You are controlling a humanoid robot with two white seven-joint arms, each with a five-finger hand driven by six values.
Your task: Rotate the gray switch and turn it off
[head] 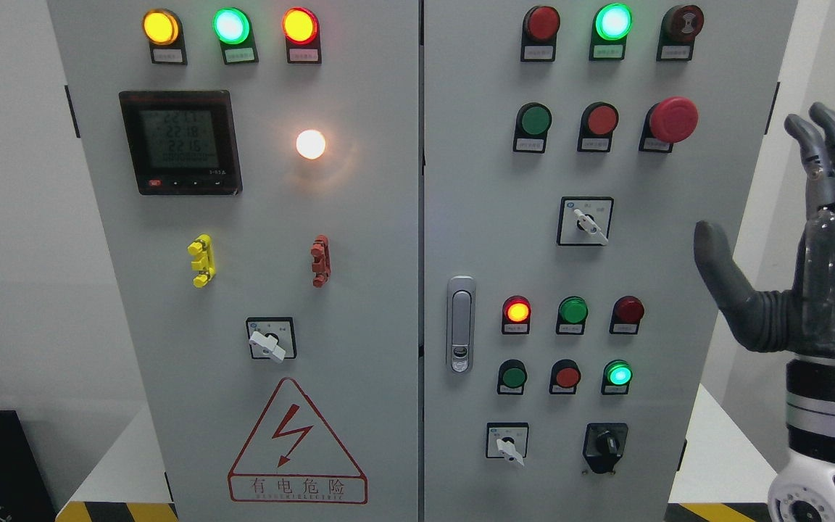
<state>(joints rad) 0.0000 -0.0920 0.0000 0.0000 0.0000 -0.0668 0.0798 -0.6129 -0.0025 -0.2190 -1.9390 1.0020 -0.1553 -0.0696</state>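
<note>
White wall frames the tall grey metal control cabinet (pixel 359 290); beyond its right edge, clear of the small white-handled grey rotary switch (pixel 586 222), the right robot hand (pixel 809 239) stands spread, empty.

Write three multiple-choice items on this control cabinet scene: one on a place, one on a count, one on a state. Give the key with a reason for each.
1. Where is the right hand?
A. On the door latch
B. Raised beside the cabinet's right edge, touching no control
C. On the red mushroom button

2. How many lamps are lit in the top row of the left door?
A. Three
B. One
C. None

3. What is the state of the right hand's fingers?
A. Curled into a fist
B. Clamped on a switch
C. Spread open, holding nothing

Key:
1 B, the hand stands off the panel at the picture's right.
2 A, the yellow lamp, green lamp and red lamp all glow.
3 C, the fingers point up and the thumb juts out.
</note>
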